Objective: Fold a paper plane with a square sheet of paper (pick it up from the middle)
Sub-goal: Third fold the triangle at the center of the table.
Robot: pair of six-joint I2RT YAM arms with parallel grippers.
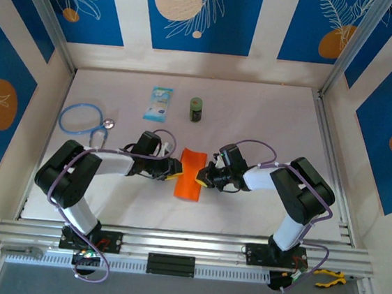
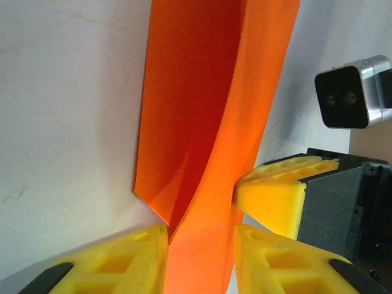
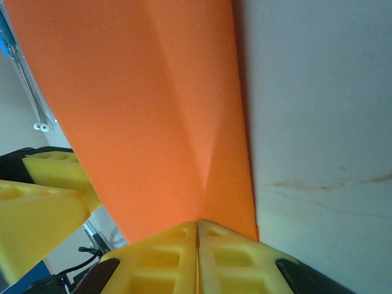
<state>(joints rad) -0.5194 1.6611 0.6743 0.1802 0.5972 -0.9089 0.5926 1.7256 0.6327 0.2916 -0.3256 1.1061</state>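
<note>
At opposite edges of the folded square sheet of paper [image 1: 190, 174]: left claw [image 1: 173, 174], part open, and right claw [image 1: 203, 179], clamped, above the tabletop [image 1: 269, 119].

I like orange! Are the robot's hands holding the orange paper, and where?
The right gripper pinches the orange paper at its edge. The left gripper straddles the opposite edge.

No legible text anywhere; print on the light-blue packet [image 1: 158, 104] and green can [image 1: 196, 109] too small to read.

Bright, even light, soft shadows; wrist close-ups look slightly blurred, perhaps defocused.
</note>
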